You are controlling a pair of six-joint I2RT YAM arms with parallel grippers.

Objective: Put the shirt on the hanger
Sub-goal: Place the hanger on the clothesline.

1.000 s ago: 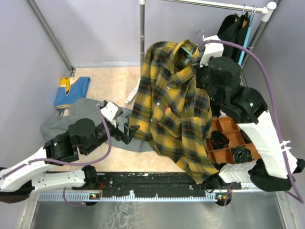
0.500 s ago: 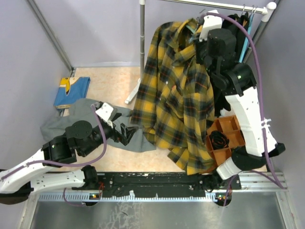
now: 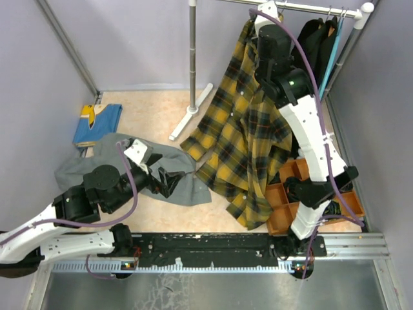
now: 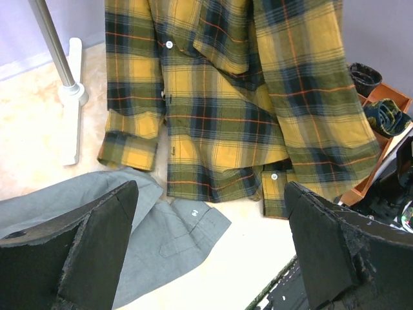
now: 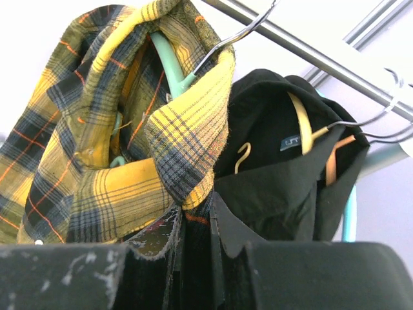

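- Two arms, two very different jobs: the right gripper [image 5: 197, 248] is up at the rail [image 3: 310, 6], jaws nearly together and clamped on the plaid shirt [image 3: 248, 129] just under its collar. That high grip lets the whole garment hang free.
- The hanger [image 5: 169, 64] is already inside the shirt. Its teal neck shows through the collar opening and its metal hook [image 5: 226, 39] reaches right up to the rail. I can't tell whether the hook is seated over it.
- Black garments [image 5: 284, 168] hang just beside it, so the slot looks tight.
- The left gripper [image 4: 210, 232] is held well above the grey garment [image 3: 84, 168], fingers wide apart and holding nothing. It looks parked out of the way.
- Against a second ago, the right arm has swung back, taking the collar across to the rail.
- The shirt now drapes longer and narrower, and the rack pole [image 3: 192, 58] and its foot are uncovered.
- The left gripper has barely moved.
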